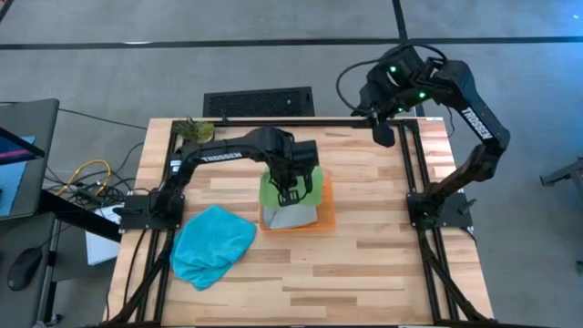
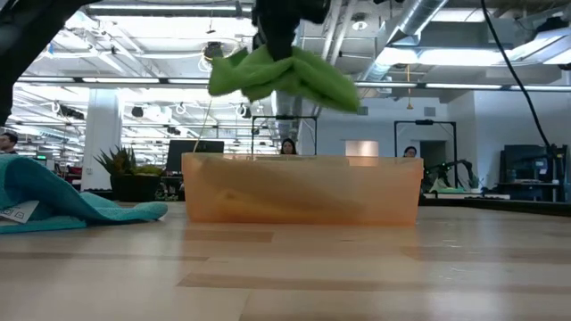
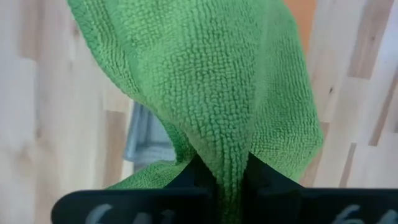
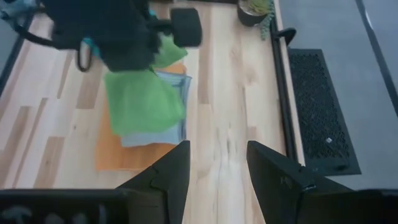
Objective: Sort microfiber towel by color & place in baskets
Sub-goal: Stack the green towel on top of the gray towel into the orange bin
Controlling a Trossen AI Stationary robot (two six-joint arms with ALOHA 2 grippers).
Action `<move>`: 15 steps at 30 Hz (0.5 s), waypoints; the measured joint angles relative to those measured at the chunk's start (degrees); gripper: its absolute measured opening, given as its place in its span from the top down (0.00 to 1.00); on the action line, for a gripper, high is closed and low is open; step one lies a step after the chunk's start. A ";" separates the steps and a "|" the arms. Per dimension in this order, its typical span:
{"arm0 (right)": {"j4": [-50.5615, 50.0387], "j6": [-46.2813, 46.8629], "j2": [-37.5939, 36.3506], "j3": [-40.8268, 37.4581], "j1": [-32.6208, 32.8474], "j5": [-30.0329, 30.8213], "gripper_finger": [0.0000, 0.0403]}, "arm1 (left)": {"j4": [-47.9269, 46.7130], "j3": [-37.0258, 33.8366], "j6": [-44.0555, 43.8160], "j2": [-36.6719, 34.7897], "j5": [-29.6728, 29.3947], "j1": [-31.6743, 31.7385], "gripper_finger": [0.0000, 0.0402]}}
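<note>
A green towel (image 2: 281,76) hangs from my left gripper (image 1: 290,191), which is shut on it above the orange basket (image 1: 324,217). The basket is a shallow tray, and a pale grey-blue towel (image 1: 290,217) lies flat in it. In the low view the green towel's lowest folds are clear of the basket's rim (image 2: 303,159). A teal towel (image 1: 211,244) lies crumpled on the table to the basket's left. My right gripper (image 4: 217,168) stands open and raised over the table's far right corner, touching nothing. My left gripper pinches a bunched fold of the green towel (image 3: 227,177) between its two fingers. The fingers come from above, pointing down. The towel drapes slack below them and spreads to both sides, lifted clear of the basket and the table.
A small potted plant (image 1: 193,129) stands at the table's far left corner. Dark frame rails (image 1: 301,118) run along the far edge and both sides. Bare wood lies right of the basket and along the near edge.
</note>
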 joint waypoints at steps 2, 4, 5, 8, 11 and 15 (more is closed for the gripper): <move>0.02 0.72 0.05 -0.02 0.75 -0.02 0.55 | 0.09 -1.94 -0.37 0.14 0.34 0.00 0.99; 0.06 1.76 0.09 -0.02 1.48 -0.05 0.55 | 1.85 -4.61 -0.71 0.03 0.54 -0.03 0.99; 0.06 1.93 0.16 -0.02 1.93 -0.05 0.55 | 2.42 -6.00 -0.91 0.04 0.53 -0.11 0.99; 0.08 2.09 0.24 -0.02 3.10 -0.03 0.55 | 4.25 -10.39 -0.86 0.05 0.58 -0.38 0.99; 0.21 4.52 0.22 -0.02 4.12 -0.05 0.55 | 6.87 -14.40 -1.17 0.05 0.59 -0.67 0.99; 0.17 5.99 0.09 -0.02 5.04 0.02 0.55 | 10.84 -18.39 -1.14 0.05 0.66 -1.10 0.98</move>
